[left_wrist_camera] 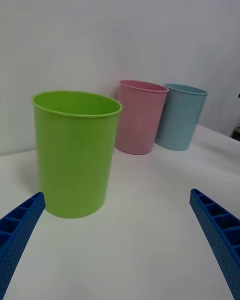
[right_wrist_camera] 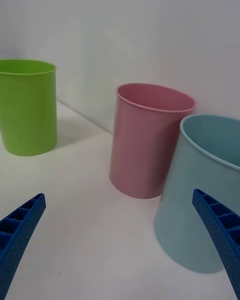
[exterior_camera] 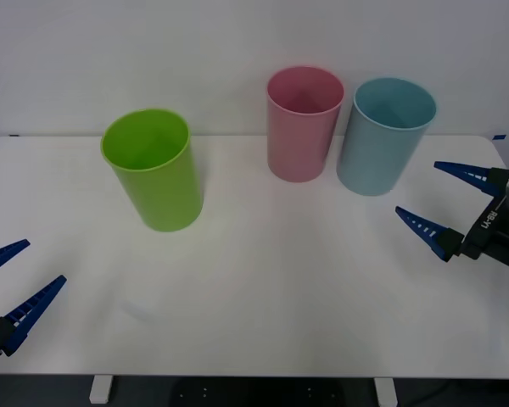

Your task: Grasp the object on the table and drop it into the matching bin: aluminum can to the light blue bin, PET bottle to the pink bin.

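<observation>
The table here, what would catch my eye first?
Three bright bins stand on the white table: a lime green bin toward the left, and a pink bin and light blue bin close together at the back right. The left claw and right claw hang open at the table's sides.

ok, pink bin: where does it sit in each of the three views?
Front view: pink bin stands at the back of the table, centre-right, just left of the light blue bin.
Right wrist view: pink bin in mid-frame, light blue bin nearer the camera and overlapping it.
Left wrist view: pink bin beyond the lime green bin, light blue bin beside it.
Shared landmark: the light blue bin next to it.
</observation>
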